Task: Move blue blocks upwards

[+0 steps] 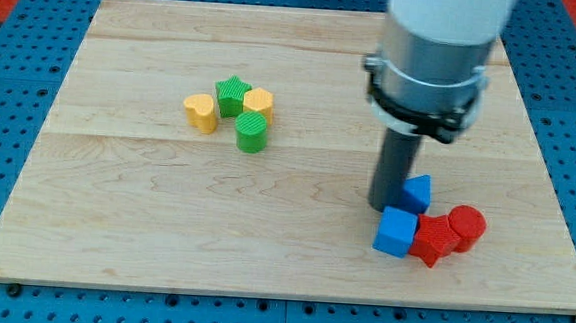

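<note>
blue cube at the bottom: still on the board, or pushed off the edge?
On the board. The blue cube sits wholly on the wood, board showing below it, touching the red star block. My tip is just above it.

Two blue blocks: cube low right, another just above.

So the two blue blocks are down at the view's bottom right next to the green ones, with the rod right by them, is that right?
Not quite. In the camera view the two blue blocks sit beside the red blocks, not the green ones; the green blocks are up at the view's left with the yellow ones. My tip is indeed right by the blue blocks.
</note>
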`<action>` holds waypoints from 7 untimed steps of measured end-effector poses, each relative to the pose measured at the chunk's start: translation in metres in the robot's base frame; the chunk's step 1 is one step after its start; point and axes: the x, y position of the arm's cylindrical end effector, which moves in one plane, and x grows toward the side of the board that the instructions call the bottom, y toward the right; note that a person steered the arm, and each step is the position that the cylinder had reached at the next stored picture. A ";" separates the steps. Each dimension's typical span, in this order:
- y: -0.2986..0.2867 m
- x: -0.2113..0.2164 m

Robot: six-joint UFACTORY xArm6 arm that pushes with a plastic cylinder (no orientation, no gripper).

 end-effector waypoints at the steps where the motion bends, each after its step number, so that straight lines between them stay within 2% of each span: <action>1: 0.012 0.018; 2: 0.011 0.032; 4: -0.003 -0.004; 5: -0.068 0.007; 6: -0.108 0.044; 7: -0.087 0.097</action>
